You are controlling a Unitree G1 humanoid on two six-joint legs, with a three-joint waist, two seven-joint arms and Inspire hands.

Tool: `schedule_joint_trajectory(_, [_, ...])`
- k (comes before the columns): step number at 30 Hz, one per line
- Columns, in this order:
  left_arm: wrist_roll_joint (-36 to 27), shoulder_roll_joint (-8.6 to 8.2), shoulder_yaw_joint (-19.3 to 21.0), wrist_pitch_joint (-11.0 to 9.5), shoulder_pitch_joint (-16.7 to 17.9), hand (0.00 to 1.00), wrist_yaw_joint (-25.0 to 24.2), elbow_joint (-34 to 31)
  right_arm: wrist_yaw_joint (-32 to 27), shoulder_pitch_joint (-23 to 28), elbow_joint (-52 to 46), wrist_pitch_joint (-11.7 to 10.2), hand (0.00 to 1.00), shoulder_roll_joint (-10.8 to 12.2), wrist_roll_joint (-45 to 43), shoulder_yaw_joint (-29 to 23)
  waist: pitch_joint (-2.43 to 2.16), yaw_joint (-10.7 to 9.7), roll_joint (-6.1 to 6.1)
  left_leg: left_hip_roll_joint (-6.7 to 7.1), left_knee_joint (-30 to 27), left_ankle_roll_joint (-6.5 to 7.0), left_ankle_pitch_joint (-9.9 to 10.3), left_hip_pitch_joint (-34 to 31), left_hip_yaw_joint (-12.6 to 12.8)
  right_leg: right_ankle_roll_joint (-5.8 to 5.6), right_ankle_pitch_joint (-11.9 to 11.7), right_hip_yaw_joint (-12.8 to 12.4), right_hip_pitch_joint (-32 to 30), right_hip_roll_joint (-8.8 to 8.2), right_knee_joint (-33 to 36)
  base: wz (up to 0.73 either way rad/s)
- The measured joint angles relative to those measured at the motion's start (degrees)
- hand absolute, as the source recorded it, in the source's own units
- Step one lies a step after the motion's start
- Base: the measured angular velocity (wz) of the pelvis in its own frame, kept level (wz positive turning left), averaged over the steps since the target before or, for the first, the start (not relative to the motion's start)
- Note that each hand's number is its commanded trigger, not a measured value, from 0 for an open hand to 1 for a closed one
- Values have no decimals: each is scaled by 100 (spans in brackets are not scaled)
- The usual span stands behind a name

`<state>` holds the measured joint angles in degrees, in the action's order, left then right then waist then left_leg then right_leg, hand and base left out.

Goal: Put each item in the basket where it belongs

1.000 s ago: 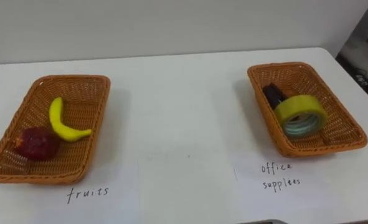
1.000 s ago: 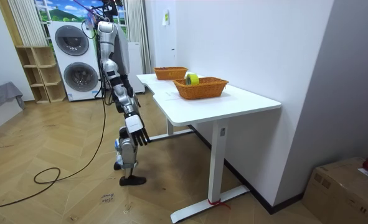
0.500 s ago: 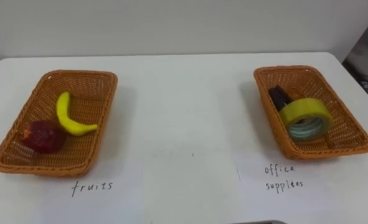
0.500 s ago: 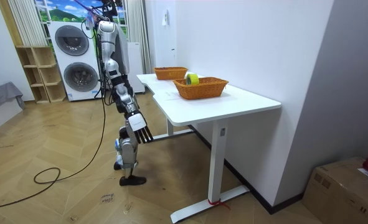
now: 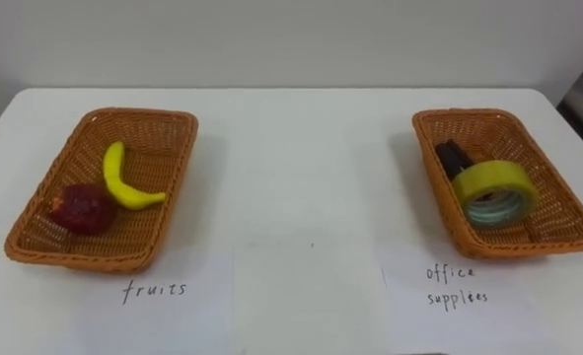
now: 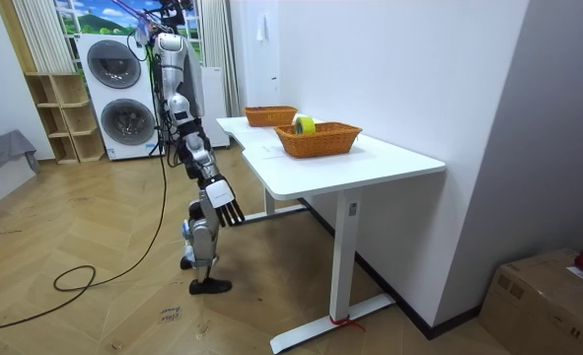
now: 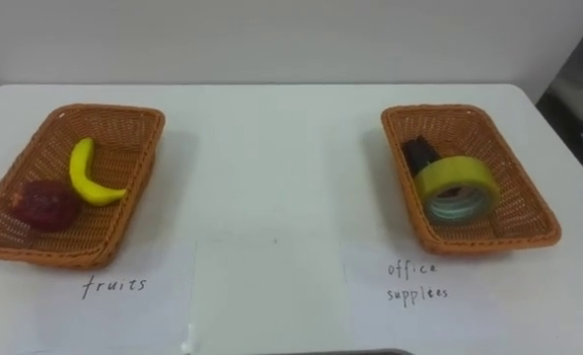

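On the white table [image 5: 301,148] stand two wicker baskets. The left basket [image 5: 36,243], labelled "fruits" on paper [image 5: 155,291], holds a yellow banana [image 5: 123,183] and a dark red fruit [image 5: 82,208]. In the right basket [image 5: 559,243], labelled "office supplies" [image 5: 451,286], a yellow tape roll [image 5: 493,185] leans against a dark object [image 5: 453,156]. In the room view I stand at the table's long side, and my right hand [image 6: 224,203] hangs low beside my leg, fingers straight and holding nothing.
Two stacked washing machines [image 6: 121,99] and a wooden shelf [image 6: 59,118] stand behind me. A cardboard box [image 6: 547,296] sits on the floor at the room view's right. The table's middle between the baskets is bare.
The eye view has shifted, so both baskets sit a little further right, the left one higher and the right one lower; that is the camera's own move. My right hand swung slightly forward. Nothing in the baskets moved.
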<state>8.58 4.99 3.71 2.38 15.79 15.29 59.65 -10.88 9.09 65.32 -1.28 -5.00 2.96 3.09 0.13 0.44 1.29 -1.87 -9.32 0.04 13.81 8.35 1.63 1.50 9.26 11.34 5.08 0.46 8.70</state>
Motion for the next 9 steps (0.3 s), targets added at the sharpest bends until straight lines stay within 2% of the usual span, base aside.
schedule_joint_trajectory(9, [15,7,63,-22,0,0,2,4,72,-26,102,-11,0,-2,-26,-15,-4,11,55,42,-38,4,-3,-106,-194,-24,16,236,48,-64,-16,12])
